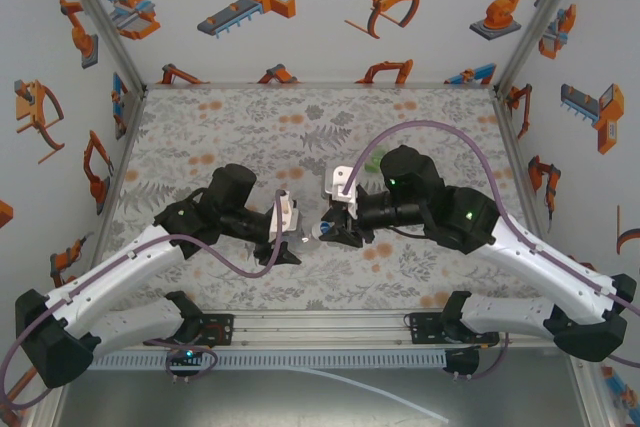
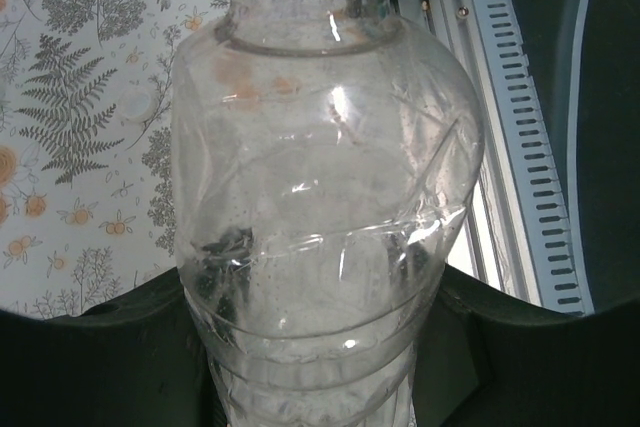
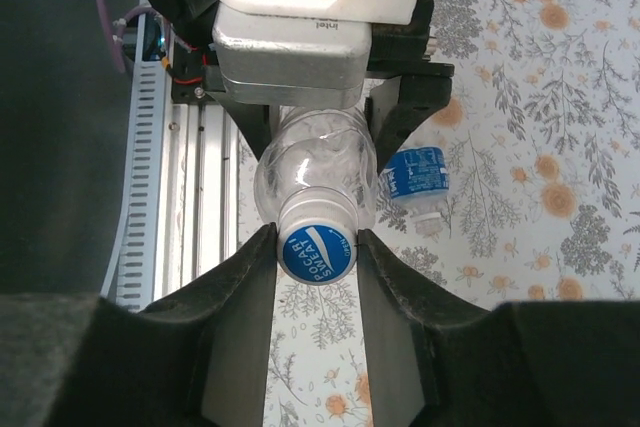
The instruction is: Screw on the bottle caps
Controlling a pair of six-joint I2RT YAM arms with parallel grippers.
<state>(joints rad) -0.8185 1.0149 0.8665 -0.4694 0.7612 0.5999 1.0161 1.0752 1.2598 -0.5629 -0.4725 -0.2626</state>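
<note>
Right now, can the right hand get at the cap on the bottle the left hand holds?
Likely yes: the right hand has a finger on each side of the cap on the clear bottle, nothing in between.

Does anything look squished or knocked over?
The clear bottle held in the left fingers has dents and creases in its wall, so it looks squashed. A bottle with a blue label seems to lie on its side on the table.
</note>
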